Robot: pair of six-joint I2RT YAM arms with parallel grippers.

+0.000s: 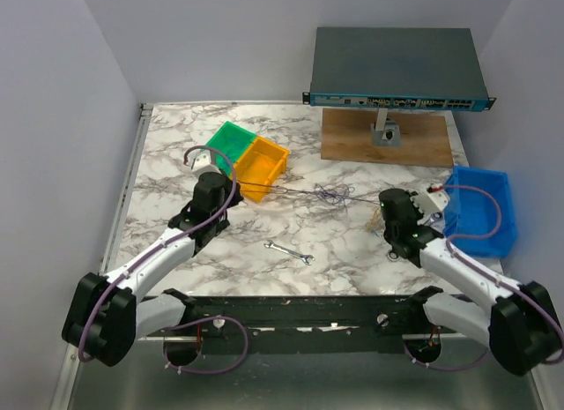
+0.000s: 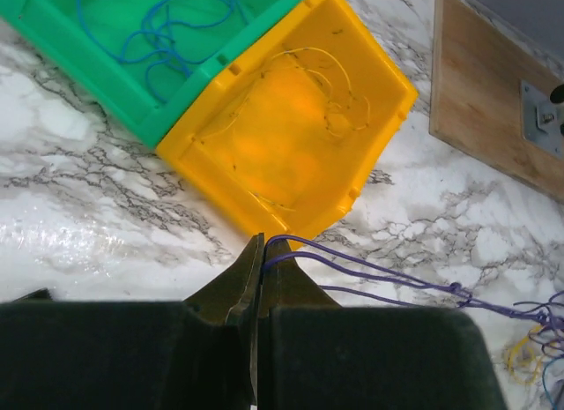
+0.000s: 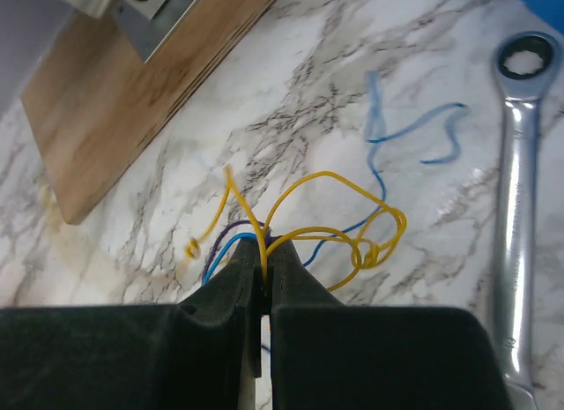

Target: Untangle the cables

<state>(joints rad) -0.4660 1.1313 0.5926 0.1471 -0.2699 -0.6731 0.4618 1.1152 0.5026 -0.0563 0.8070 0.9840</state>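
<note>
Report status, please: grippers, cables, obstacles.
Left gripper shut on purple wire. Right gripper shut on yellow wire. Tangle between them, not undone. Yellow bin close ahead, left side.

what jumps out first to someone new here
A thin tangle of cables is stretched across the marble table, pinched at one end by the left tool and at the other by the right tool. A green bin and a yellow bin sit side by side at the back left, and a blue bin sits at the right edge.
</note>
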